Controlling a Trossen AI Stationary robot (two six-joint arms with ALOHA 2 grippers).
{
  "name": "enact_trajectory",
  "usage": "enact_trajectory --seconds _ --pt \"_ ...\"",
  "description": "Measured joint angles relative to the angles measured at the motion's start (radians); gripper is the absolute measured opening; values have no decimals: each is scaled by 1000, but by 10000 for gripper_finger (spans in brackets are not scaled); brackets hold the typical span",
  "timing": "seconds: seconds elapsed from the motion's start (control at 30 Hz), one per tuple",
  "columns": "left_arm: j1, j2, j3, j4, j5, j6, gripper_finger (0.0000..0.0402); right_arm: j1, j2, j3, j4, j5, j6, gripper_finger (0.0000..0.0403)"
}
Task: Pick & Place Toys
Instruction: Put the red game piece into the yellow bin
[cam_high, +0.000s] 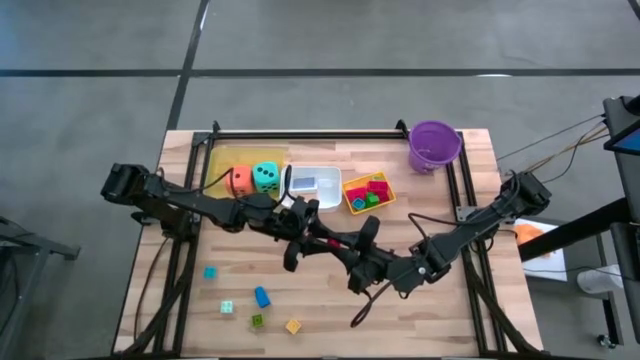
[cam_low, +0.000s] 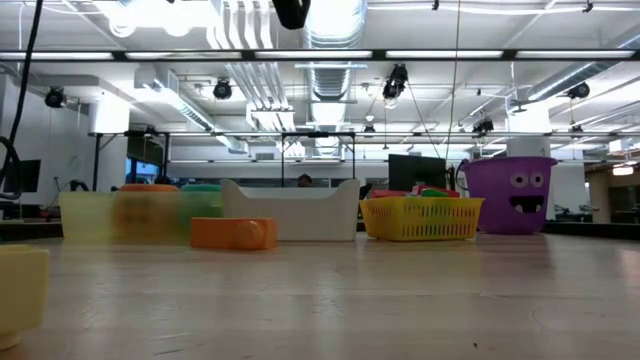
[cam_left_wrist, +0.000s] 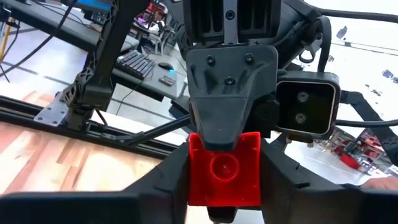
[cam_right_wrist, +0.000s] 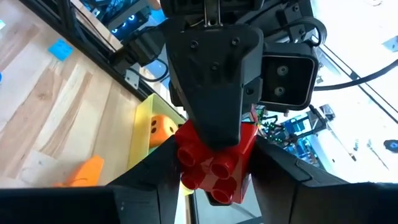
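Note:
A red building block (cam_left_wrist: 224, 171) hangs in mid-air over the middle of the table, between my two grippers, which meet nose to nose. My left gripper (cam_left_wrist: 224, 186) reaches in from the table's left (cam_high: 303, 222) and is shut on the block. My right gripper (cam_right_wrist: 214, 180) comes from the right near side (cam_high: 338, 242) and is shut on the same block (cam_right_wrist: 214, 162). Each wrist view shows the other gripper's finger lying over the block's top. Loose blocks (cam_high: 262, 296) lie on the near left of the table. My left gripper pinches the red block by two opposite side faces (cam_left_wrist: 194, 180) between its two fingers. The fingers point level, coming from the table's left. The block is lifted clear of the table. My right gripper pinches the same block by its two other side faces (cam_right_wrist: 250, 149), with the studded face (cam_right_wrist: 211, 171) turned toward its wrist. The fingers come nearly level from the table's right near side. The block hangs clear of the table.
At the back stand a yellow tray (cam_high: 222, 160) with an orange die (cam_high: 241, 180) and a teal die (cam_high: 266, 177), a white tray (cam_high: 325, 172), a yellow basket (cam_high: 352, 203) of blocks and a purple bucket (cam_high: 434, 145). An orange block (cam_low: 232, 233) lies before the trays.

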Motion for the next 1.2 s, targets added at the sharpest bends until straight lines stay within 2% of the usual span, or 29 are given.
enact_trajectory --seconds 0.27,0.47,0.63,0.83,1.03,1.2 --pt "0 2 -1 -11 15 3 306 0 -15 2 -34 -1 91 147" --pt "5 -14 -1 -91 21 0 379 -9 -46 1 -108 -22 191 147" --pt "17 -84 -1 -270 15 -2 397 -36 -80 -2 -241 -59 318 147" --pt "17 -227 -2 -531 -60 0 391 -134 -150 -2 -432 -209 518 147" --pt "14 -318 -2 -704 -187 22 391 -326 -192 -4 -624 -409 670 147" --pt "14 -368 -3 -811 -268 37 391 -511 -186 -26 -672 -580 722 147"
